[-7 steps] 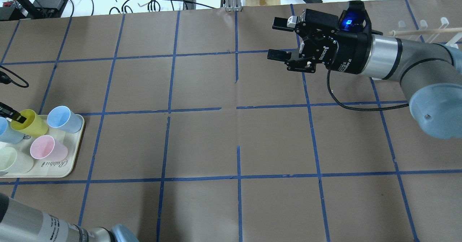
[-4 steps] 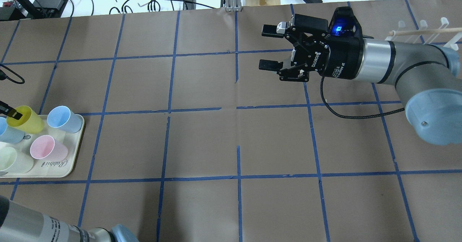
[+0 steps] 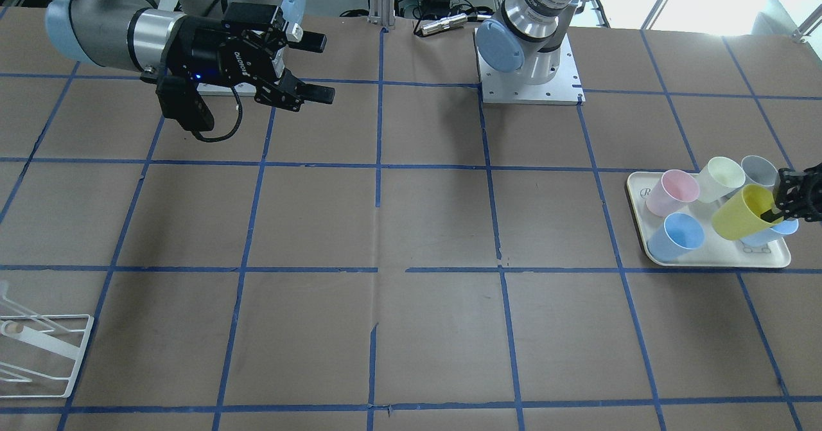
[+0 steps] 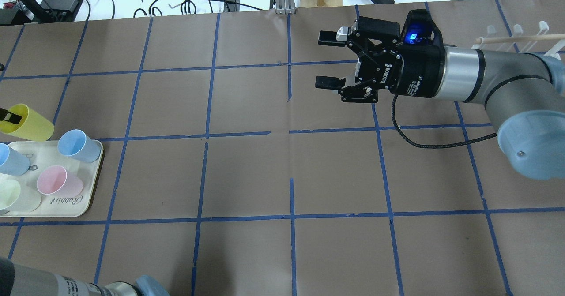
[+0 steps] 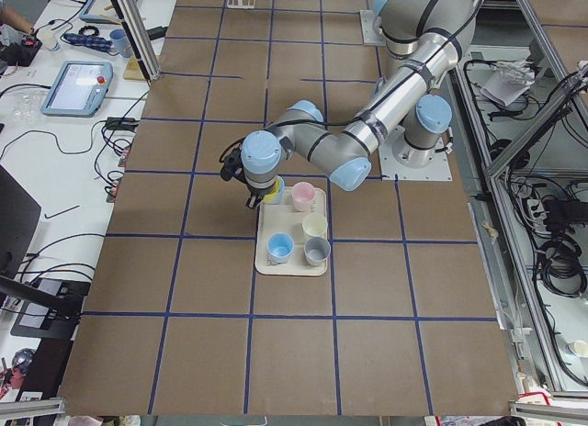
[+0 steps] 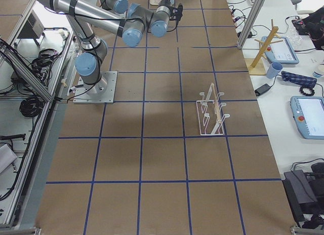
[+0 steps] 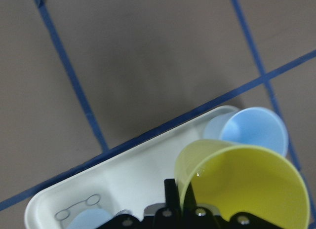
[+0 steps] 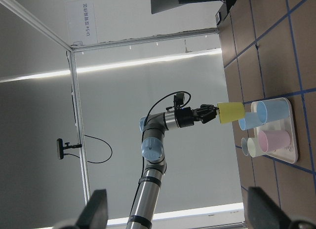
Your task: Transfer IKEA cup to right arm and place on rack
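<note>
While pinching IKEA cup (image 4: 28, 124) by rim with left claw (image 3: 774, 211), carry level toward 3 o'clock, into wide-spread right claw (image 4: 327, 60).

Bright, even light; soft shadows

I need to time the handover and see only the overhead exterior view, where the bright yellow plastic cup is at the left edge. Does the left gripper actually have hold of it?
Observer: Yes. The left wrist view shows the left gripper pinching the rim of the bright yellow plastic cup, one finger inside, one outside.
Operator: Is it lifted clear?
Observer: The right wrist view shows its base above the flat white plastic tray, not resting on it.
Operator: And its destination?
Observer: The exterior right view shows the small white wire rack whole, upright, no cup on its rods.
</note>
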Available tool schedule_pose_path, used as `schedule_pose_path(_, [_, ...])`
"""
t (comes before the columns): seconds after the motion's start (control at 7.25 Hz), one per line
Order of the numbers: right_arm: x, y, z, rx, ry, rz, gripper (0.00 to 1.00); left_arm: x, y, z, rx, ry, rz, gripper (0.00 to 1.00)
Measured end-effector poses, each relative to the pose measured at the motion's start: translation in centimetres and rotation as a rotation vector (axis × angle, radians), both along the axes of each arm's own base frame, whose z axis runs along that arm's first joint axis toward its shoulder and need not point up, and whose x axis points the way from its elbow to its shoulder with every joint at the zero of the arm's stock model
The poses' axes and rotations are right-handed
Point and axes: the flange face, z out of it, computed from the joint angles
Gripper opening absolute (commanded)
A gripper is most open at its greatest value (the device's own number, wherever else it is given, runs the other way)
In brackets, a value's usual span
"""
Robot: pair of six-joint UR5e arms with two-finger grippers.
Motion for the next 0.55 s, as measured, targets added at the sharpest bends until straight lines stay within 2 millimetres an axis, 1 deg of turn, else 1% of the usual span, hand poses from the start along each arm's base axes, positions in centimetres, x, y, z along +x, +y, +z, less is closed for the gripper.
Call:
schedule_pose_path(0.14, [0.0,-0.1,0.0,-0.002,0.0,0.0,1.0,-2.3,0.0,1.6,0.028,0.158,0.046,0.0])
schedule_pose_path(0.41, [-0.1,-0.2,-0.1,0.0,-0.004,-0.003,1.0,-8.5,-0.1,2.5,0.133,0.491,0.164,0.0])
schedule_pose_path(0.55, [-0.2,-0.3,-0.2,0.004,-0.008,-0.005,1.0,-12.2,-0.5,2.8,0.182,0.616,0.19,0.0])
